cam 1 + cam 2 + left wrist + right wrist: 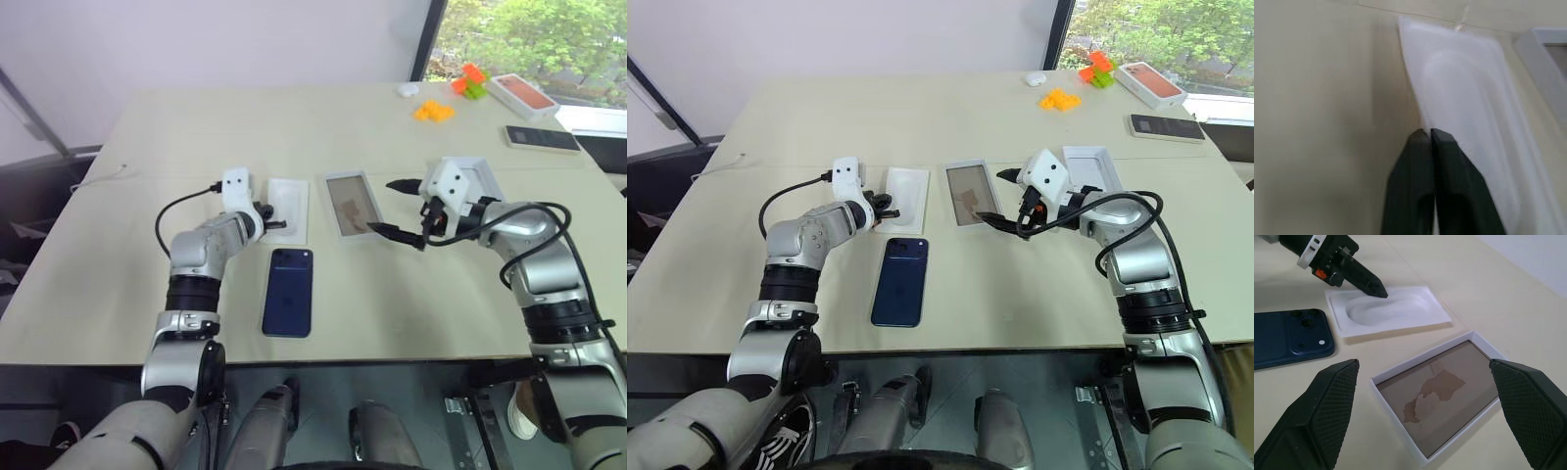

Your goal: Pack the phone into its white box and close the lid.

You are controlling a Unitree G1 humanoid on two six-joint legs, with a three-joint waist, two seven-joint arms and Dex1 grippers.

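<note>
Starting from the left side of the table [118, 294]: the left gripper [271, 224] has its fingers pinched right together on the near-left edge of the white insert [291, 208], the moulded one with the oval hollow. It looks clamped on that thin rim, I'd guess to drag or lift the insert out of the way, though I can't tell for sure that it's really got hold. Just in front of it, toward the table's near edge, the phone [289, 291] lies flat with its glossy back and camera bump up, free and untouched. Next along, the white box [351, 204] sits open, brownish floor showing, ready to take the phone. The right gripper [395, 208] hovers by the box's right side, jaws spread wide and empty. The lid [1087, 166] lies behind that arm.
</note>
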